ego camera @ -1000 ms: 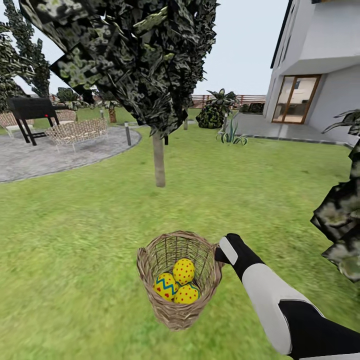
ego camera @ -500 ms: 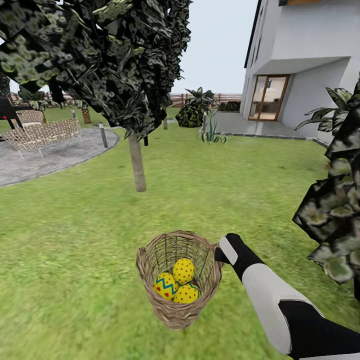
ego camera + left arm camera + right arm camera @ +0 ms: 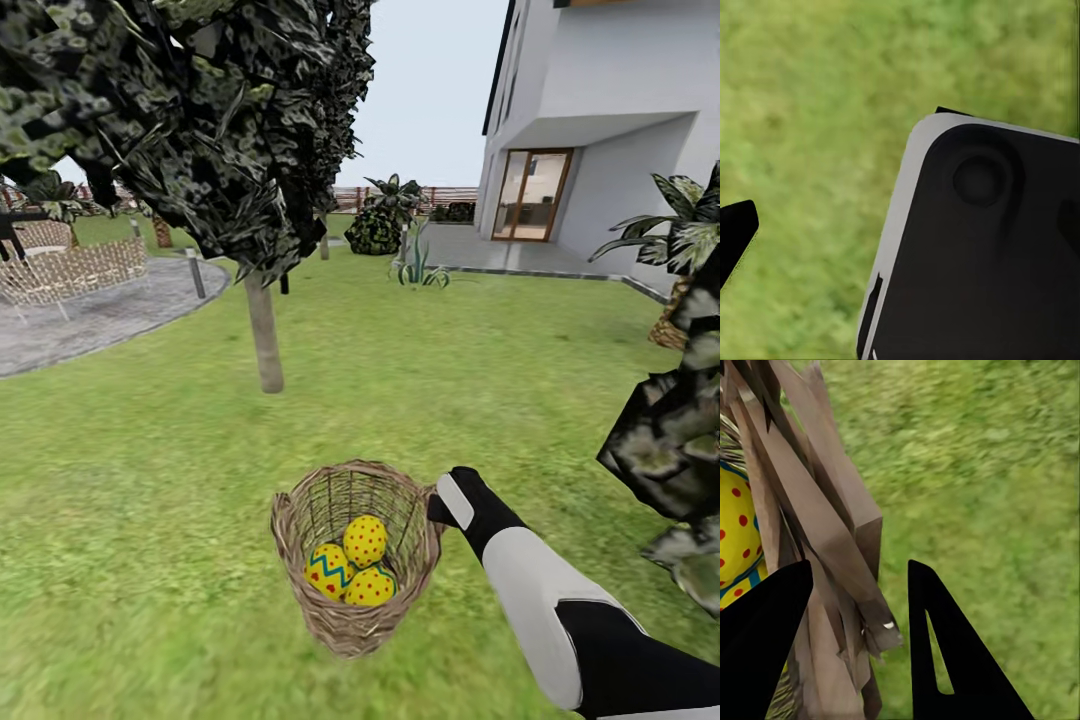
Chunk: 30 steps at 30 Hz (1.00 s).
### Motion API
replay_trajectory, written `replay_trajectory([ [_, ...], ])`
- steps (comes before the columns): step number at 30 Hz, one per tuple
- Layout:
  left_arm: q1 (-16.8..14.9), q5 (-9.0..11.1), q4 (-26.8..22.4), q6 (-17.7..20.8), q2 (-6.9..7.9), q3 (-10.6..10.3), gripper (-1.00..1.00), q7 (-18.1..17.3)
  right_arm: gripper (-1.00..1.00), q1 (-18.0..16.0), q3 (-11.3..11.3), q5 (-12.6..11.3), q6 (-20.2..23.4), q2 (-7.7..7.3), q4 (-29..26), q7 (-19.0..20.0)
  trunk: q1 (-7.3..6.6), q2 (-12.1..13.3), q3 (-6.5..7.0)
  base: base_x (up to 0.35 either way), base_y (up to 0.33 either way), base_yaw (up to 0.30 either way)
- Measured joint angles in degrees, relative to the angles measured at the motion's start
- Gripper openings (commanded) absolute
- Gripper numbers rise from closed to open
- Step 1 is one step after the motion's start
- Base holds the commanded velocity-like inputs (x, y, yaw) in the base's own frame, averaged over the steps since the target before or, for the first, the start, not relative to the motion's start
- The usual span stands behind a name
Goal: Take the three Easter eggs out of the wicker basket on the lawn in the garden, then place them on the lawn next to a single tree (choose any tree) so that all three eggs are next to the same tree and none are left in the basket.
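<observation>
Wicker basket (image 3: pixel 355 560) is hanging above the lawn (image 3: pixel 150 480), its rim clamped between the right end effector (image 3: pixel 855 607) fingers; three Easter eggs (image 3: pixel 352 570) are sitting inside, tree (image 3: pixel 263 335) at eleven o'clock.

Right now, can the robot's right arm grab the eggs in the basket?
Probably not yet. The right gripper is clamped on the wicker basket rim, so it is busy. The three Easter eggs lie uncovered inside, so nothing else blocks them.

Head view: high, facing forward and down over lawn (image 3: pixel 150 480).
Right wrist view: close against wicker basket (image 3: pixel 817 532) rim.
Shared: basket, grass.
Left wrist view: near grass.
</observation>
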Motion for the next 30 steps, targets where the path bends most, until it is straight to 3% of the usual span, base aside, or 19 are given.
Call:
replay_trajectory([
  [7, 0.01, 0.01, -0.01, 0.0, 0.0, 0.0, 1.0, 0.0, -1.0, 0.0, 0.24, 0.86, 0.33, 0.04, 0.02, -0.04, 0.0, 0.0, 0.0, 0.337, 0.0, -0.204],
  [30, 0.01, 0.01, -0.02, -0.08, 0.0, 0.01, 1.0, 0.0, -1.0, 0.18, 0.23, 0.46, 0.18, 0.09, 0.04, 0.15, 0.0, 0.0, 0.0, 0.337, 0.0, -0.005],
])
